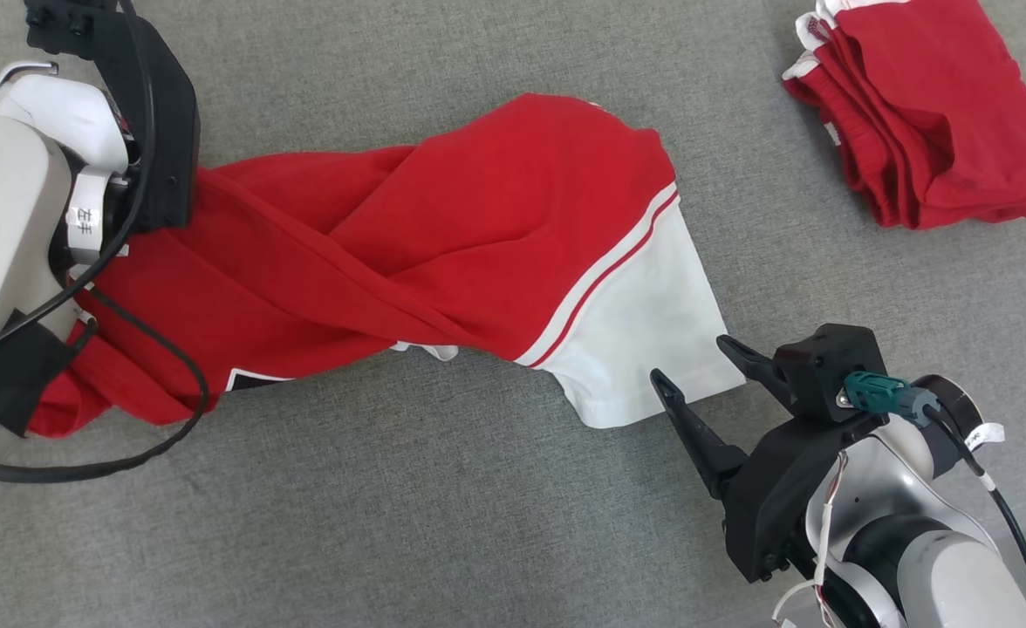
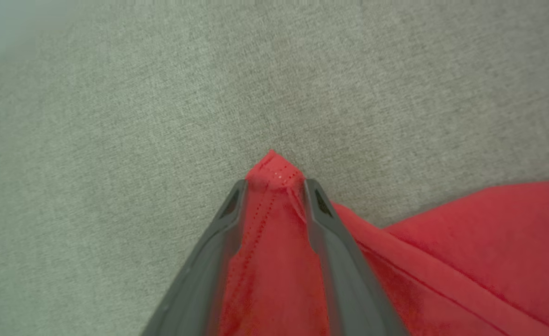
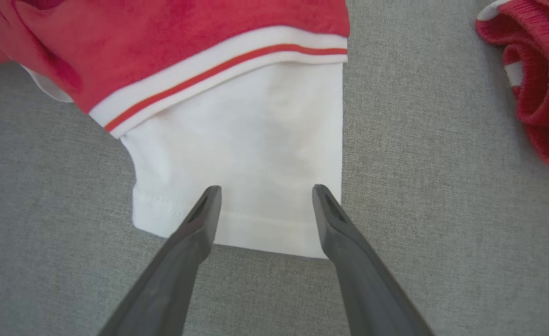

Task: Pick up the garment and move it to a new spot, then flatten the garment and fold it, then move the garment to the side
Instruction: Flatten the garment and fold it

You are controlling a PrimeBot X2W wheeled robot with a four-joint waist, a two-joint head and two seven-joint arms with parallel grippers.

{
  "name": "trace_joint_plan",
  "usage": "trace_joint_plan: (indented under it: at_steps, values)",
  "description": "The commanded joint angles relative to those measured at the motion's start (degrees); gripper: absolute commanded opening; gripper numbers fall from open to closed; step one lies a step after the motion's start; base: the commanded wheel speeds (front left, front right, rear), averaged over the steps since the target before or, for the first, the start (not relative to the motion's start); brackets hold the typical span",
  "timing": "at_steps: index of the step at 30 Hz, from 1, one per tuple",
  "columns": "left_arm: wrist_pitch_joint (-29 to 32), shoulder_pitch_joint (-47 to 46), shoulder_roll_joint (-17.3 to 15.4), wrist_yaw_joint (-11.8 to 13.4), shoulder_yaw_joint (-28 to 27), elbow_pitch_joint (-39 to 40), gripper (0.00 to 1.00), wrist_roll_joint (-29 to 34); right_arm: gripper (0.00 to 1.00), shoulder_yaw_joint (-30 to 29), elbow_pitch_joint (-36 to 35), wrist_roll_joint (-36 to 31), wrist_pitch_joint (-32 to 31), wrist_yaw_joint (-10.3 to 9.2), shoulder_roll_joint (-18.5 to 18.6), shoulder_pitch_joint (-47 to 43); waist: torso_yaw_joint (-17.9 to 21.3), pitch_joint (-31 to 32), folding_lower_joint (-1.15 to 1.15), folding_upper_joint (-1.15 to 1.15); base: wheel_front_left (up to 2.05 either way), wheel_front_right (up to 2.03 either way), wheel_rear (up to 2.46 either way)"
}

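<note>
Lying twisted across the grey tabletop, the red garment is not yet flattened or folded. The left jaws are closing on its red corner at the left; the right jaws stand open astride its white sleeve, near right. Counted: two garments, including one folded red garment far right, and two sets of jaws.

There is one big red and white cloth garment. There is one pile of folded red cloth too (how many pieces are in that pile I cannot tell). There are two black robot grippers: one left gripper and one right gripper. Each has two long dark fingers, so that makes four. There is one grey woven cloth surface and one small blue-green plug.
</note>
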State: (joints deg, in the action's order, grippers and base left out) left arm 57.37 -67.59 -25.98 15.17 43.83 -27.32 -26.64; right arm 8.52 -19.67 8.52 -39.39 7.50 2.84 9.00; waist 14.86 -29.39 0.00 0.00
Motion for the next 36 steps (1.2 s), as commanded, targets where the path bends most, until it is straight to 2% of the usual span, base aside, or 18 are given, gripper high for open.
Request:
trace_joint_plan:
  at_steps: [1, 4, 6, 7, 17, 22, 27, 33, 34, 35, 36]
  values:
    - [-0.6, -0.5, -0.1, 0.1, 0.2, -0.3, 0.59, 0.5, 1.00, -0.1, -0.3, 0.4, -0.3, 0.01, 0.1, 0.5, 0.2, 0.1, 0.00, 0.00, 0.00, 0.00, 0.00]
    - [-0.8, -0.7, -0.3, 0.2, 0.3, -0.8, 0.48, 0.5, 1.00, 0.0, -0.7, 0.6, -0.5, 0.01, 0.1, 0.1, 0.8, 0.1, 0.00, 0.00, 0.00, 0.00, 0.00]
    - [-0.7, -0.8, -0.4, 0.0, 0.6, -1.0, 0.34, 0.6, 1.00, -0.3, -1.2, 0.7, -0.8, 0.01, 0.1, -0.1, 1.0, -0.1, 0.00, 0.00, 0.00, 0.00, 0.00]
    - [-0.3, -0.8, -0.5, -0.1, 0.8, -1.1, 0.00, 0.6, 1.00, -0.6, -1.5, 0.7, -0.9, 0.01, 0.1, -0.2, 1.1, -0.2, 0.00, 0.00, 0.00, 0.00, 0.00]
    - [0.5, -1.5, -0.3, -0.3, 1.2, -1.3, 0.00, 0.1, 1.00, -3.3, -4.9, 1.1, -4.1, 0.01, 0.1, -2.8, 0.2, -0.8, 0.00, 0.00, 0.00, 0.00, 0.00]
    - [0.1, -1.3, 0.1, -0.1, 1.2, -1.0, 0.00, -0.4, 1.00, -6.2, -5.6, -1.1, -6.0, 0.01, 0.1, -3.6, -0.2, -0.9, 0.00, 0.00, 0.00, 0.00, 0.00]
    - [0.3, -1.8, 0.7, 0.2, 1.4, -0.6, 0.00, -0.7, 1.00, -9.9, -3.9, -0.4, -6.3, 0.01, 0.1, -2.6, -0.7, -1.4, 0.00, 0.00, 0.00, 0.00, 0.00]
    - [0.0, -2.1, 0.4, 0.2, 1.6, -0.7, 0.00, -0.7, 1.00, -9.2, -0.1, 0.5, -6.0, 0.01, 0.1, -1.4, -1.0, -1.8, 0.00, 0.00, 0.00, 0.00, 0.00]
    - [-0.1, -2.0, 0.5, 0.3, 1.7, -0.7, 0.00, -0.7, 0.89, -8.9, 0.4, 0.7, -6.1, 0.01, 0.1, -1.4, -1.1, -1.9, 0.00, 0.00, 0.00, 0.00, 0.00]
    - [-0.2, -2.0, 0.6, 0.2, 1.7, -0.8, 0.00, -0.8, 0.83, -8.7, 0.8, 0.8, -6.2, 0.01, 0.1, -1.5, -1.3, -1.9, 0.00, 0.00, 0.00, 0.00, 0.00]
    - [-0.3, -2.0, 0.6, 0.1, 1.7, -0.9, 0.00, -0.9, 0.73, -8.4, 1.1, 1.0, -6.3, 0.01, 0.1, -1.5, -1.3, -2.0, 0.00, 0.00, 0.00, 0.00, 0.00]
